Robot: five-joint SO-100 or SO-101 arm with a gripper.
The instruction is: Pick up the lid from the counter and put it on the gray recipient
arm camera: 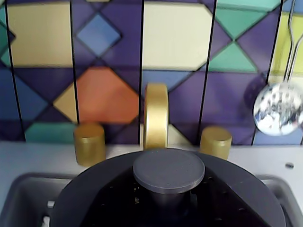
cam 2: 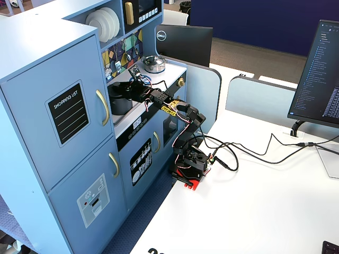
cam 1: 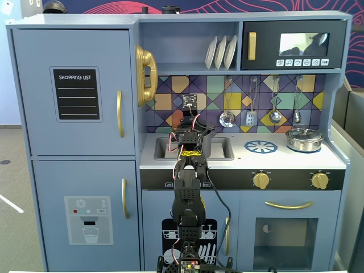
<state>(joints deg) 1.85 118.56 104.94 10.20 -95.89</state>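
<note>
Nearest in the wrist view, the flat round dark gray lid [arm camera: 168, 198] with its small central knob fills the bottom edge, directly under the camera. Whether the pincer pinches it, I cannot tell; black fingers show on both sides of the knob. It hangs over the recessed sink [cam 1: 224, 149], before the gold faucet [arm camera: 155, 116].

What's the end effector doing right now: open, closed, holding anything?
End effector: cannot be told. It reaches over the sink, and the dark gray lid fills the bottom of the wrist view, with black fingers visible on both sides of its knob.
</note>
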